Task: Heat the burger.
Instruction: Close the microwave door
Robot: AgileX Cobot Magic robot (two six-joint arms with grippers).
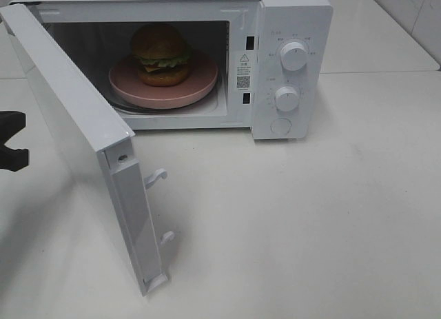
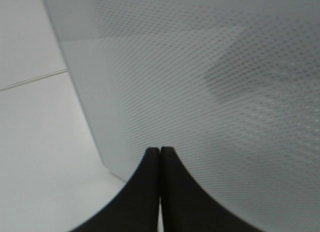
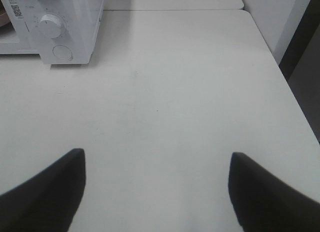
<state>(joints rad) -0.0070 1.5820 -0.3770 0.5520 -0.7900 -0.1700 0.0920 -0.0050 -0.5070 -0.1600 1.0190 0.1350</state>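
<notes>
The burger, with a golden-brown bun, green lettuce and dark filling, sits on a pink plate inside the open white microwave. The microwave door is swung out toward the front left. My left gripper is shut and empty, its fingertips close against the dotted outer face of the door; it shows as a black shape at the left edge of the exterior view. My right gripper is open and empty above the bare table, right of the microwave; it is out of the exterior view.
The microwave's control panel has two knobs and a round button; the lower knob also shows in the right wrist view. The white table ends at an edge on its right.
</notes>
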